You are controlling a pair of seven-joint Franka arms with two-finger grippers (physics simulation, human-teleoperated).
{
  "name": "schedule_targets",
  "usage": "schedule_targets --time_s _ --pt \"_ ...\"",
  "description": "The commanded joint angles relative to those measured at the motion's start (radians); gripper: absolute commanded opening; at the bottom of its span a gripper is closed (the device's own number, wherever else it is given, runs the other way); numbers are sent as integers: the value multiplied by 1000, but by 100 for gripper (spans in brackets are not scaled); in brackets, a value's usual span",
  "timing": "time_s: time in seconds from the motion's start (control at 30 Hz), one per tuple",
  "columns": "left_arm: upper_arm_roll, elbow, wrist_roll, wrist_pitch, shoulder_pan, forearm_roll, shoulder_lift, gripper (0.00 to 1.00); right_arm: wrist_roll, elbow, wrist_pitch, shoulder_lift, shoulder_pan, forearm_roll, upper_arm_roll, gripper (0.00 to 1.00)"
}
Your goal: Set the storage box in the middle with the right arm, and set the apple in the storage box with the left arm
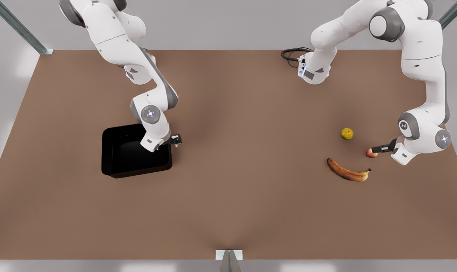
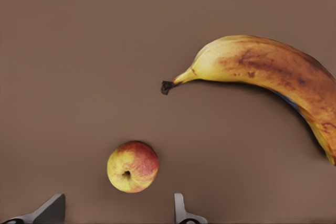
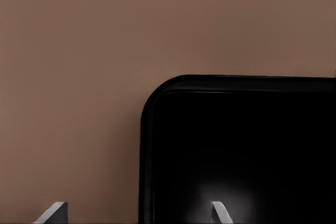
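On the brown table (image 1: 228,211), the banana (image 1: 347,172) lies nearest. The left gripper (image 1: 375,149) hangs above the apple with its jaws wide open, not squeezing it. The right gripper (image 1: 176,139) straddles the 3 o'clock wall of the storage box (image 1: 117,166), jaws open. The box has nothing inside. A yellow-green fruit (image 1: 347,133) sits farther back.

Simulated robot test cell, not a lived-in room. Bare brown tabletop (image 1: 228,196) under two white arms, walled by plain grey panels, with metal frame struts (image 1: 20,28) at the corners and a loose black cable (image 1: 290,54).
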Motion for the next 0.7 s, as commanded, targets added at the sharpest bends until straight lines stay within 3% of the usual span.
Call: schedule_targets --time_s 0.0,0.23,0.27,0.3,0.33,0.67 --pt "0 0 0 0 0 14 4 99 0 -1 0 1 0 0 0 100" --pt "0 2 -34 43 -5 2 32 98 0 0 21 75 14 0 -6 97" --pt "0 2 -34 51 -5 2 32 98 0 2 17 72 14 0 -6 76" --pt "0 2 -34 55 -5 2 38 98 0 3 9 69 14 0 -6 38" --pt "0 2 -34 57 -5 2 42 98 0 3 9 69 14 0 -6 21" --pt "1 5 -22 92 -9 14 84 98 -48 10 5 60 14 0 -12 21"
